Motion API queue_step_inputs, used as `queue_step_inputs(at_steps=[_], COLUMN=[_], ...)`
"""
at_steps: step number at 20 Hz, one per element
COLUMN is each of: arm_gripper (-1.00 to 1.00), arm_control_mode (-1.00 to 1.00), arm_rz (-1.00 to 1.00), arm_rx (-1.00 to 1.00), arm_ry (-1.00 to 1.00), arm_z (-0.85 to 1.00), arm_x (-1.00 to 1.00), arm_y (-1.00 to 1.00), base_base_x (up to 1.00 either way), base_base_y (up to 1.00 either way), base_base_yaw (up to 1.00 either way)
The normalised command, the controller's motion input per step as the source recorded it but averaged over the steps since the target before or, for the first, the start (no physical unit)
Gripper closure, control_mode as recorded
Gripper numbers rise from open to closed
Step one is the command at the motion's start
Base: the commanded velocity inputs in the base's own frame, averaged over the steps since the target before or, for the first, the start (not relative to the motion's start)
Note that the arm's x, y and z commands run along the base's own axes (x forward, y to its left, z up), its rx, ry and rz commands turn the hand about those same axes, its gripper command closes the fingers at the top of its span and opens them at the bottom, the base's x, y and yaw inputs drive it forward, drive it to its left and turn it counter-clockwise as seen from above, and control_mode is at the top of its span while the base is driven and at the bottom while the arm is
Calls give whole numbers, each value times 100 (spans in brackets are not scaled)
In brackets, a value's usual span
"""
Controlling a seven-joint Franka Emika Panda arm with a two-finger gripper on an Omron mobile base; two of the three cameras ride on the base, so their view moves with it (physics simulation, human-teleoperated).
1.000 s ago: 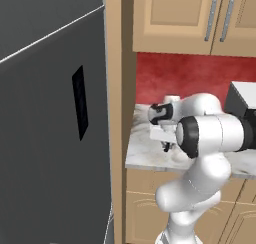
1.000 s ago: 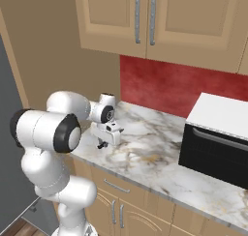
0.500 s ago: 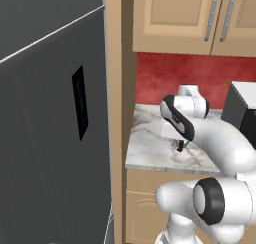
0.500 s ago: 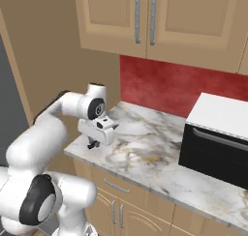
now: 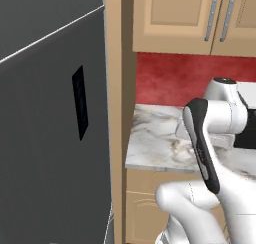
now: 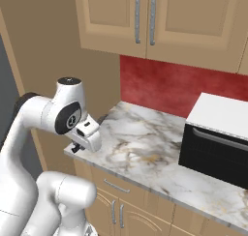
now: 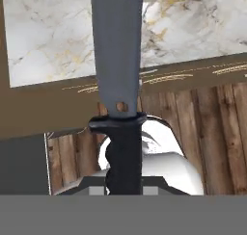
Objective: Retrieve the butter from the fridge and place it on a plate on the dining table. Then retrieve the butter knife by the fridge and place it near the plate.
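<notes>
In the hand view the butter knife (image 7: 118,60) runs straight up the picture, grey blade above and black handle (image 7: 123,157) below, with my gripper (image 7: 124,188) shut on the handle. Seen from the right base view, my gripper (image 6: 80,144) hangs over the front left corner of the marble wall counter (image 6: 145,148), and a dark tip of the knife pokes out below the hand. The matte grey fridge (image 5: 50,138) stands shut at the left, with a tan panel between it and the counter. The butter, the plate and the dining table are out of view.
A black and white microwave (image 6: 218,138) sits on the right of the counter. Tan upper cabinets (image 6: 145,17) hang above a red backsplash (image 6: 160,85). My own arm's elbow (image 5: 200,138) crosses in front of the counter in the left base view.
The hand has come back from the counter's rear toward its front left corner, carrying the knife. The arm's elbow has swung across and now stands nearer the cameras.
</notes>
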Motion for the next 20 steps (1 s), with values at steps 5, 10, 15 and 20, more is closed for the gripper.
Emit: queue_step_inputs(at_steps=[5, 10, 15, 20], arm_gripper=[100, 100, 100, 100], arm_control_mode=[-100, -100, -100, -100], arm_rz=[3, 5, 3, 0], arm_rx=[-10, -5, 2, 0], arm_ry=[-4, 28, 28, -1], arm_z=[57, 83, 41, -12], arm_x=[-70, -12, -8, -18], arm_y=[1, 7, -5, -3], base_base_x=[0, 0, 0, 0], base_base_y=[0, 0, 0, 0], base_base_yaw=[0, 0, 0, 0])
